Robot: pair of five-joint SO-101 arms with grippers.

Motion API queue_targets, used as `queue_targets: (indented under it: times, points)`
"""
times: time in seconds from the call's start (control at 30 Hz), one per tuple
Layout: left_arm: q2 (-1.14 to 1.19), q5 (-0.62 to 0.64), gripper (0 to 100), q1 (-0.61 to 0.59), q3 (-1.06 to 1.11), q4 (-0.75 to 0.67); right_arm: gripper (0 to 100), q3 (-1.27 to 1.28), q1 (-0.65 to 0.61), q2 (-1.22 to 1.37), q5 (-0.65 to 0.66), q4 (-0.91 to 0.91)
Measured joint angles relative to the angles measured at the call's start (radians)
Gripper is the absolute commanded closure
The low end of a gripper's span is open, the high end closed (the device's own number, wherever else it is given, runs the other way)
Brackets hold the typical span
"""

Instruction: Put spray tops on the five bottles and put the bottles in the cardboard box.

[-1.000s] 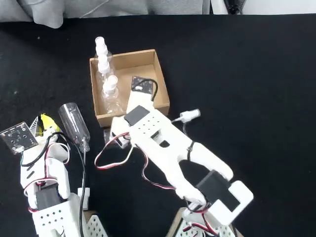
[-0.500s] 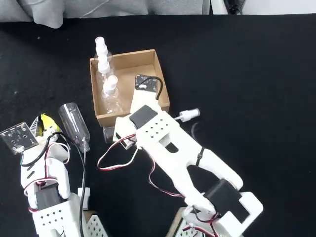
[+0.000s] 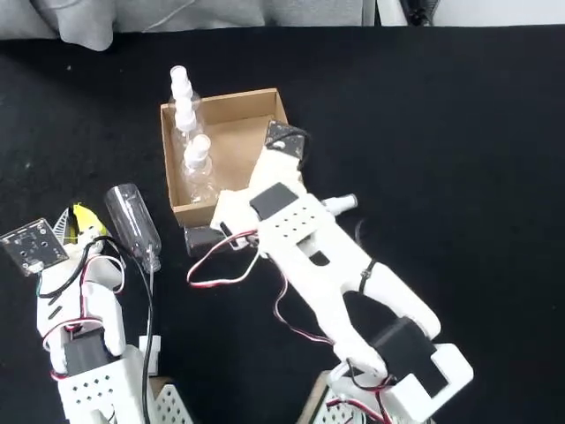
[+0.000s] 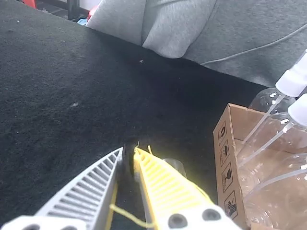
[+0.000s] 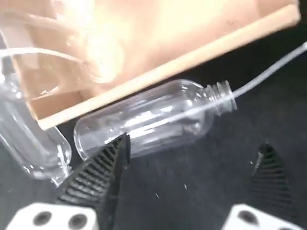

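Observation:
The cardboard box [image 3: 238,119] holds three clear bottles with white spray tops [image 3: 196,152] along its left wall. A topless clear bottle [image 5: 144,120] lies on the table against the outside of the box wall [image 5: 168,67], and my right gripper [image 5: 187,167] hovers open just above it. A thin dip tube [image 5: 268,72] runs across that bottle; its white spray top [image 3: 341,204] lies beside the right arm [image 3: 296,234]. Another topless bottle [image 3: 132,225] lies next to my left gripper [image 4: 128,154], which is shut with nothing between its yellow and grey fingers.
Grey cloth [image 3: 79,22] lies along the table's far edge. The black table [image 3: 441,132] stretches bare to the right of the box. In the left wrist view the box [image 4: 229,148] and its capped bottles [image 4: 273,139] sit to one side.
The right arm has swung toward the box's near right corner, uncovering the end of the bottle lying by the box wall. The left arm and its bottle have stayed put.

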Motion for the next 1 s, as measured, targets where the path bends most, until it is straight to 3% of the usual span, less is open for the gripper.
queue_targets:
  times: [0.23,0.47,1.0]
  points:
    - [0.000,0.000,97,0.000,0.000,0.000,64.9,0.023,0.002,0.005,0.000,-0.068]
    - [0.000,0.000,97,0.000,0.000,0.000,64.9,-0.063,0.006,0.166,-0.003,-0.081]
    - [0.000,0.000,97,0.000,0.000,0.000,64.9,-0.109,0.005,0.282,-0.032,-0.009]
